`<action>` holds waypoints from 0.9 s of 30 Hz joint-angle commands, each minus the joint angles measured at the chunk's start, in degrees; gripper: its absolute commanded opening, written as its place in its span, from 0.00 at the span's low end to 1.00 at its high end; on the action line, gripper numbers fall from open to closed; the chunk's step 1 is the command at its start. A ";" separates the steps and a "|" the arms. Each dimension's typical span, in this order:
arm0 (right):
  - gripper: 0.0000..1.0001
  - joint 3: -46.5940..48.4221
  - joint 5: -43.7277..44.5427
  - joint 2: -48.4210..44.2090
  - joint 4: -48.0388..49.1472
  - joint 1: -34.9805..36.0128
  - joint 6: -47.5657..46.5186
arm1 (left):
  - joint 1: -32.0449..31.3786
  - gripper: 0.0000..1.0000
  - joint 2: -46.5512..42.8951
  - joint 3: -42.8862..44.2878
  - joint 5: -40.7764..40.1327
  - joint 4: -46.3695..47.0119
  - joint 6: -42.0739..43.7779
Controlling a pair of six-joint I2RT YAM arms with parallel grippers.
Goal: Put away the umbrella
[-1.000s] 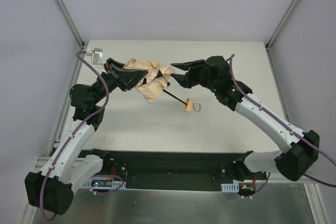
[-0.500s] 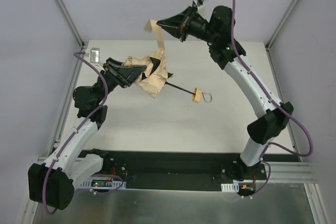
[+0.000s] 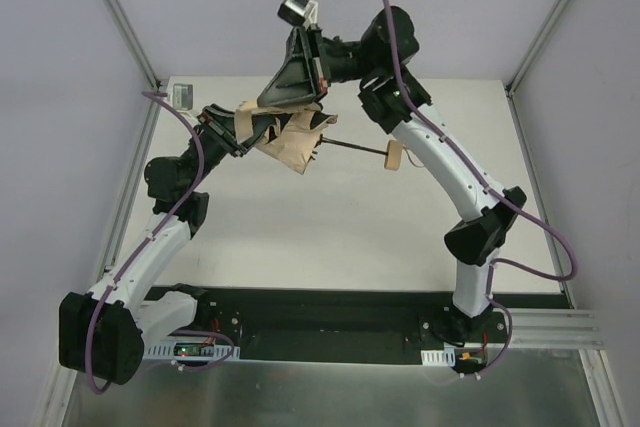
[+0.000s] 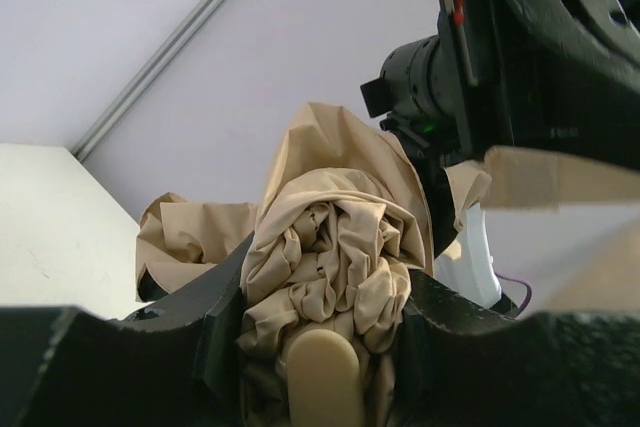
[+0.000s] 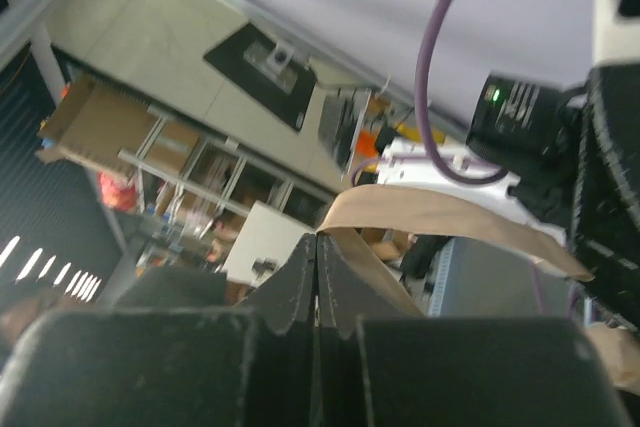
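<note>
The umbrella's beige canopy point(image 3: 292, 144) is bunched up and held above the table. Its dark shaft point(image 3: 352, 149) runs right to the pale knob handle point(image 3: 393, 157). My left gripper point(image 3: 245, 130) is shut on the crumpled canopy, which fills the space between its jaws in the left wrist view point(image 4: 330, 247). My right gripper point(image 3: 285, 97) is raised over the canopy, pointing sideways, and is shut on the umbrella's tan strap point(image 5: 450, 222). The strap also shows in the left wrist view point(image 4: 560, 179). The right gripper point(image 5: 316, 239) has its jaws pressed together on the strap's end.
The white table point(image 3: 330, 227) lies below, with grey enclosure walls and metal posts point(image 3: 120, 17) around it. The left arm's wrist camera is above the table's back left corner. The two arms cross closely above the back of the table.
My right gripper has lifted the strap up, then swung left over the canopy. The left gripper keeps its hold. The knob handle has shifted right and back.
</note>
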 commanded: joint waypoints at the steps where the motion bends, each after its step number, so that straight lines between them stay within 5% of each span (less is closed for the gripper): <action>1: 0.00 -7.25 -8.48 -8.86 6.79 4.01 -2.05 | -0.22 0.00 0.04 1.76 1.76 0.93 -1.48; 5: 0.00 -14.30 -10.06 -13.09 21.28 4.54 5.31 | -0.22 0.00 -0.05 1.58 2.02 1.90 -2.45; 9: 0.00 -20.44 -14.02 -15.46 19.19 6.21 2.87 | -0.22 0.00 0.39 3.43 5.27 1.55 -1.75; 11: 0.00 -23.43 -14.72 -16.60 28.80 6.12 8.63 | -0.13 0.00 0.65 3.69 6.68 1.29 -1.66; 14: 0.00 -26.95 -14.29 -19.50 29.92 6.03 9.29 | -0.13 0.00 -0.31 3.08 7.12 0.06 -1.05; 17: 0.00 -26.52 -14.37 -19.51 17.56 6.38 0.61 | -0.22 0.00 -0.93 3.08 7.74 -1.44 0.36; 22: 0.01 -26.43 -11.57 -18.37 10.69 5.60 -5.20 | -0.22 0.00 -1.11 3.78 8.79 -2.58 0.89; 27: 0.00 -18.45 -2.45 -17.49 -33.22 4.72 -34.97 | -0.22 0.00 -2.51 3.26 8.01 -3.81 1.59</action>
